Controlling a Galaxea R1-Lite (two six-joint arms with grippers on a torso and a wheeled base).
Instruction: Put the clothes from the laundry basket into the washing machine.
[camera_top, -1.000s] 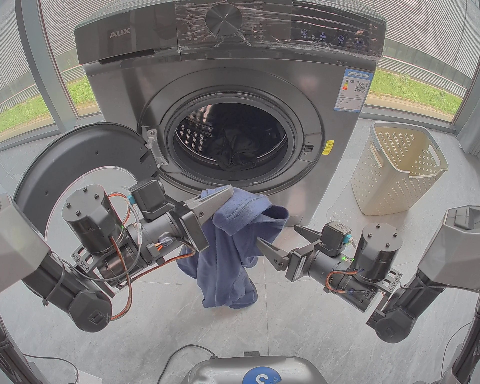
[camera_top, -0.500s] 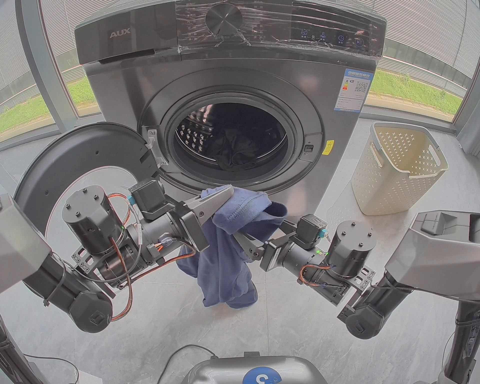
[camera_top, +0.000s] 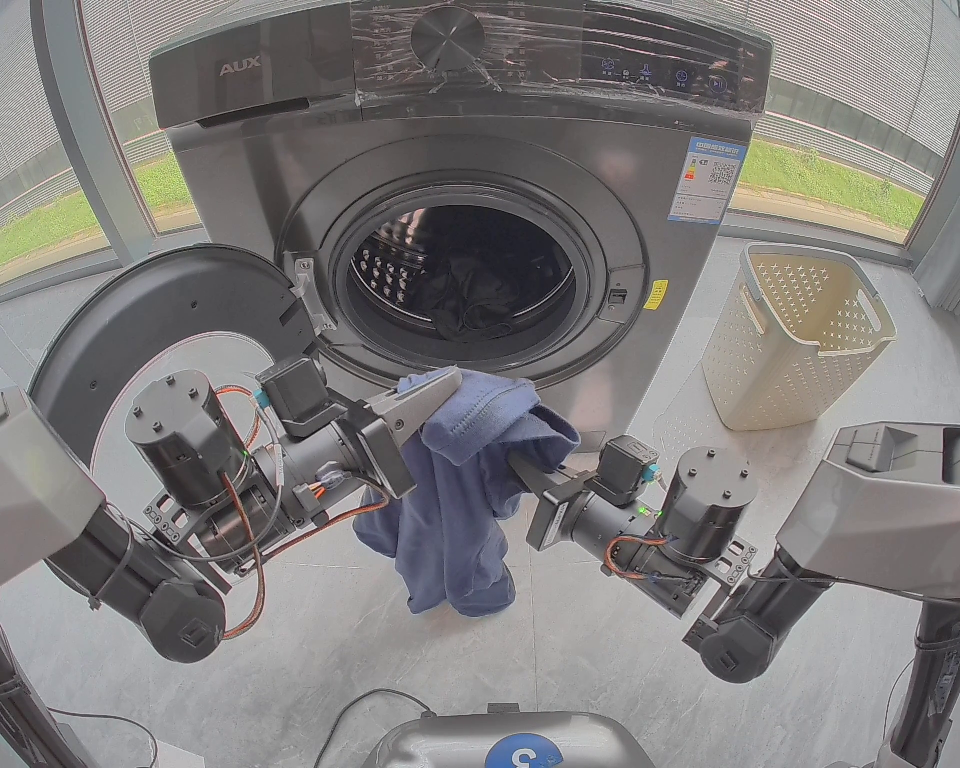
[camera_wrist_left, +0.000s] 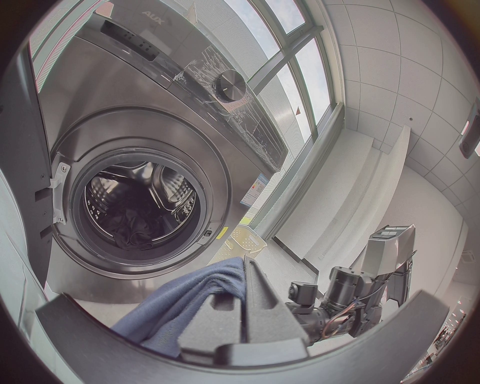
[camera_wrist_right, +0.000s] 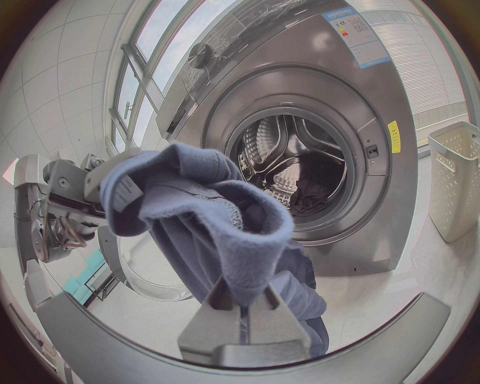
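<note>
The washing machine (camera_top: 640, 200) is occupying the upper centre of the head view. Its round door (camera_top: 150, 320) is standing swung open at centre left. A dark garment (camera_top: 470, 290) is lying inside the drum (camera_top: 400, 265).

The left gripper (camera_top: 440, 385), left of centre and just below the drum opening, is clamping tight on the top edge of a blue garment (camera_top: 455, 510). The left wrist view is showing its fingers (camera_wrist_left: 265, 300) pressed together with the cloth at their tip.

The right gripper (camera_top: 520, 462), entering from the lower right, is pinching a fold on the right side of the same garment. The right wrist view is showing both fingers (camera_wrist_right: 272, 320) closed onto the cloth.

The blue garment is hanging between the two grippers at the centre of the head view, in front of the machine and outside the drum.

The laundry basket (camera_top: 760, 370) is standing on the floor (camera_top: 600, 640) at centre right, beside the machine and well apart from both grippers.
</note>
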